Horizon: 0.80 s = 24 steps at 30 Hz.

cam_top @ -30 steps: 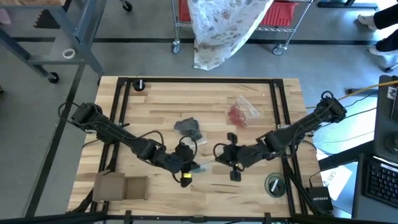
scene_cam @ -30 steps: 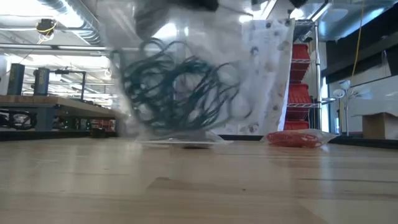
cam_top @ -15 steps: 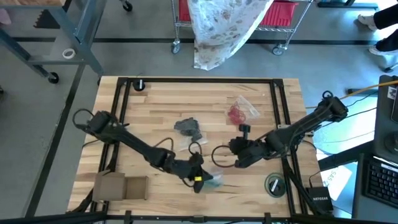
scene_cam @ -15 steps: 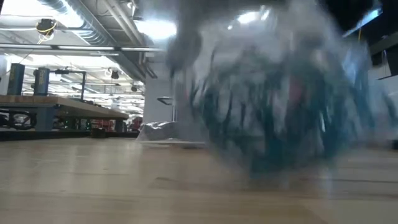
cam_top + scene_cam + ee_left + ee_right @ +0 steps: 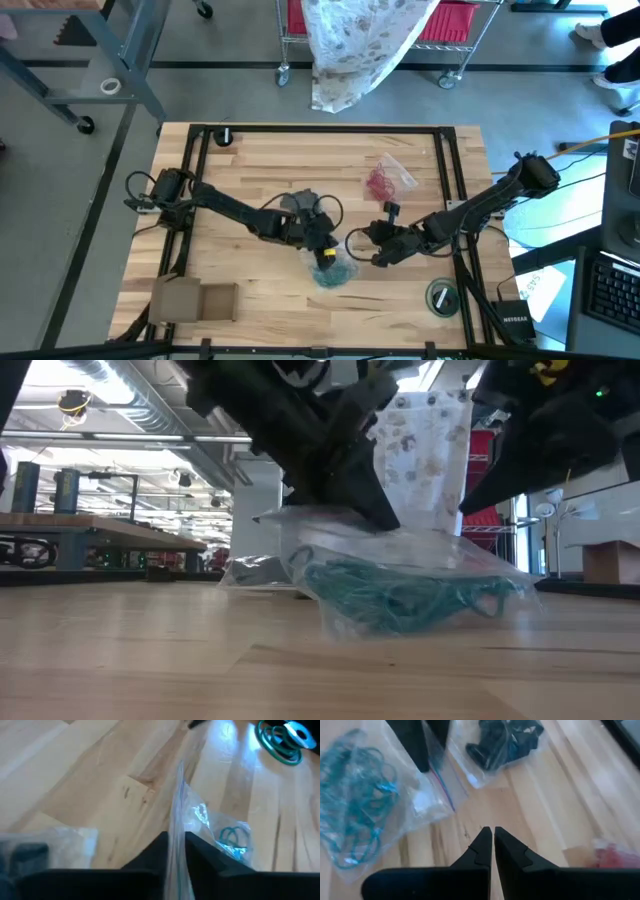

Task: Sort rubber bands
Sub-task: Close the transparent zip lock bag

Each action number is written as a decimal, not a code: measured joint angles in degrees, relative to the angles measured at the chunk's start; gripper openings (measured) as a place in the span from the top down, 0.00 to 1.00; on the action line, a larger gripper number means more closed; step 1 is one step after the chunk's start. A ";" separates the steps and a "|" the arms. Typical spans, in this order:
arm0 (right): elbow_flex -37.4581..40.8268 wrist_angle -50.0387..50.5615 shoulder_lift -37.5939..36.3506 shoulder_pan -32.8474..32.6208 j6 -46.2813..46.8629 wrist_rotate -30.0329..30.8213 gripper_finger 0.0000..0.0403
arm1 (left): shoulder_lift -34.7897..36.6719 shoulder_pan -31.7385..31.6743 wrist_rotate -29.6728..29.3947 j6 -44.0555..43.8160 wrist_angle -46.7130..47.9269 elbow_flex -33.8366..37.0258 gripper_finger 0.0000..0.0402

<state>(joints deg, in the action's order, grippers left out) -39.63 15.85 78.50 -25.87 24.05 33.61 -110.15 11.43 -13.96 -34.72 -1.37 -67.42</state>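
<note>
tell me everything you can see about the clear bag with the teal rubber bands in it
The clear bag is thin, crinkled see-through plastic holding a tangle of teal rubber bands. It lies on the wooden table near the front middle, slumped flat, bands bunched low. Its top edge stands up between the fingers of the left gripper. The right gripper hangs close by, fingers shut, not touching it. A second bag of dark bands lies just behind.

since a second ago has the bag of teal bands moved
Yes. In the high view the bag of teal bands now lies on the table, farther right of the cardboard box than before.
</note>
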 joint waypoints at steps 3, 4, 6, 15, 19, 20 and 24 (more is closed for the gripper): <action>1.49 -4.10 0.00 1.07 -0.35 -2.25 0.96 | 0.25 -1.53 2.51 4.06 1.09 -0.04 0.74; 1.92 -4.92 0.00 1.33 -0.55 -2.64 0.96 | 0.67 -2.07 3.86 5.52 1.95 -0.04 0.70; 2.64 -7.62 0.00 1.66 -1.52 -2.74 0.96 | 2.27 -3.10 7.07 7.69 5.10 -0.04 0.65; 6.58 -27.45 4.35 6.19 -12.85 -14.72 0.96 | 3.65 1.77 3.14 13.66 4.57 -0.09 0.62; 6.75 -32.11 9.57 10.20 -14.40 -19.21 0.96 | 0.07 3.56 -0.59 12.85 4.36 1.10 0.65; 6.75 -33.53 11.04 11.15 -14.78 -19.98 0.96 | -0.98 3.57 -1.00 12.42 4.27 1.62 0.66; 6.75 -35.88 16.41 13.78 -15.35 -22.89 0.96 | -2.61 3.12 -3.71 7.87 3.45 4.20 0.67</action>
<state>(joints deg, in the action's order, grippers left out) -32.88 -20.03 94.90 -12.08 8.70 10.72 -112.76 14.55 -17.67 -26.85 2.08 -63.22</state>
